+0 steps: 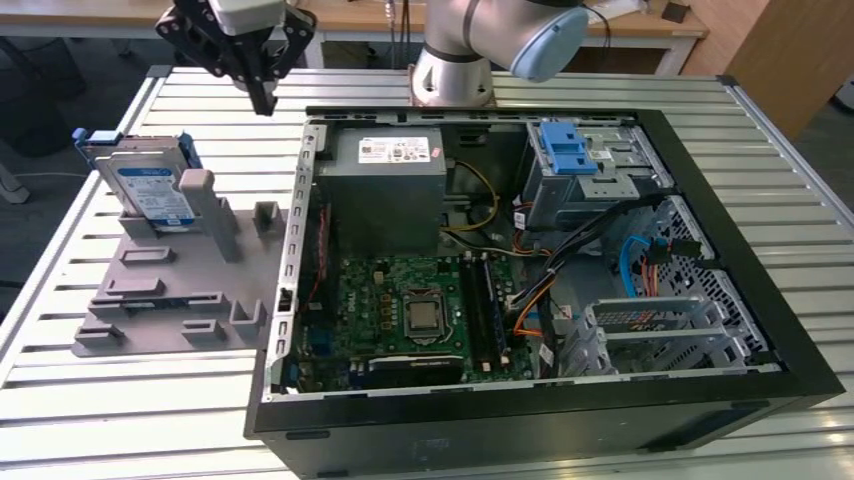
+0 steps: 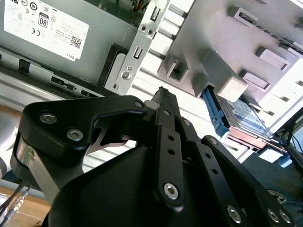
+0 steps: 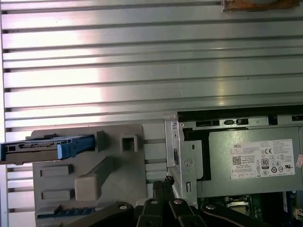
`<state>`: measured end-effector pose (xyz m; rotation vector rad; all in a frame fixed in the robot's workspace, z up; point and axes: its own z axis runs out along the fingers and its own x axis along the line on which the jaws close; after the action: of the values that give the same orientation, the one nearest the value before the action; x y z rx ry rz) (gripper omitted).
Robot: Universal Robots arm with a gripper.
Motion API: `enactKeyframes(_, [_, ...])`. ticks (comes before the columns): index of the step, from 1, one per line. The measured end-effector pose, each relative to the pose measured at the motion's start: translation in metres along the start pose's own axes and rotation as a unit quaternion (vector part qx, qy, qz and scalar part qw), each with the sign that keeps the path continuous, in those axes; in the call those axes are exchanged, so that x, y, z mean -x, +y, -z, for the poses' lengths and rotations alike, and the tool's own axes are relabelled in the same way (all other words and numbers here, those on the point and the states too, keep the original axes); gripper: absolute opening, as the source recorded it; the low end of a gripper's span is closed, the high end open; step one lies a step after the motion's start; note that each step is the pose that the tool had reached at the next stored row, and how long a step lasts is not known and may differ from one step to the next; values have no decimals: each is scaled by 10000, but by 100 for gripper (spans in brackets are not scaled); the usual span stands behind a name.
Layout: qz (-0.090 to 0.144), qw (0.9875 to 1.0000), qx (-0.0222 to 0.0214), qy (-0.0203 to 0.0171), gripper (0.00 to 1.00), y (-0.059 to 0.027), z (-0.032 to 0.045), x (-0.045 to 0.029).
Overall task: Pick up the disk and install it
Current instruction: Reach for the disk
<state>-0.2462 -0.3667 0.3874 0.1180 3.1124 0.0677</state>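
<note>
Printed white sticker (image 3: 263,159) on grey box (image 3: 218,171)

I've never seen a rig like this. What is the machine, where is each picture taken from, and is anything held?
This is one robot arm standing at a slatted metal table. The exterior view watches the whole scene from off the arm; both wrist views come from cameras riding near its gripper. On the table lie an open computer case and a grey holder, in which the disk stands on edge. The gripper hangs above the table, between holder and case, shut and holding nothing.
</note>
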Motion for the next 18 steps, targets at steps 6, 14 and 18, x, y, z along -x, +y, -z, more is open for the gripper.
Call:
enactKeyframes(6, [0,10000,0,0,11,28,-2,-51])
enactKeyframes(14, [0,10000,0,0,11,55,-4,-123])
enactKeyframes(18, [0,10000,0,0,11,66,-5,-156])
